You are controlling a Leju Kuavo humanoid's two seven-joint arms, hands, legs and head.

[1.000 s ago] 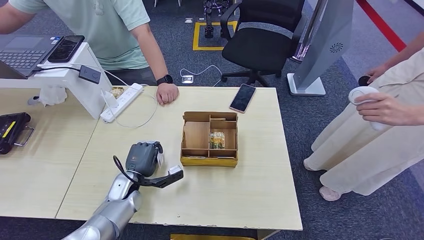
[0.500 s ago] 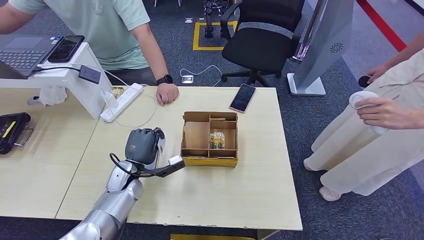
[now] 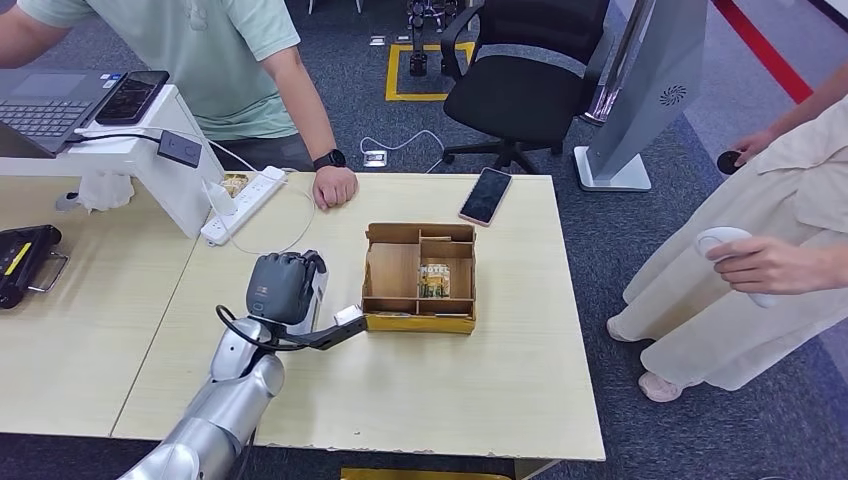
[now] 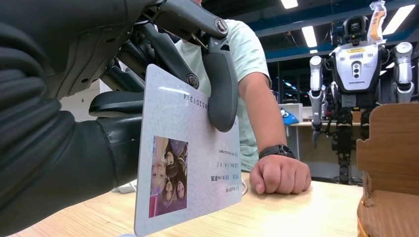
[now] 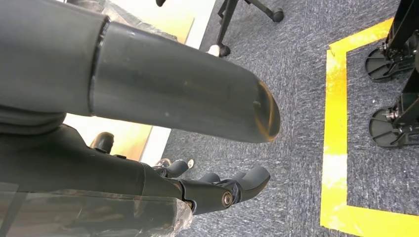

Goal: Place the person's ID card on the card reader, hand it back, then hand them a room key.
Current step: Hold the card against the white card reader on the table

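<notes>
My left hand (image 3: 283, 289) hovers over the table just left of the wooden box (image 3: 418, 323), knuckles up. It pinches the person's ID card (image 4: 190, 158), a white card with a photo and printed text, held upright between thumb and fingers (image 4: 221, 89); its edge (image 3: 320, 288) peeks out beside the hand. A room key marked HOTEL (image 3: 434, 280) stands in a compartment of the box. The person's fist (image 3: 334, 186) rests on the table's far edge, ahead of the card (image 4: 279, 174). My right hand (image 5: 217, 190) hangs over grey carpet, fingers apart, holding nothing.
A small black box (image 3: 180, 148) with a cable sits on a white stand, and a black device (image 3: 25, 262) lies far left. A power strip (image 3: 245, 203), a phone (image 3: 485, 195) and a laptop (image 3: 45, 100) lie nearby. A second person (image 3: 770, 262) stands at right.
My left hand with the card has moved a little farther across the table toward the person's fist. The person at right has lowered a hand holding a white object.
</notes>
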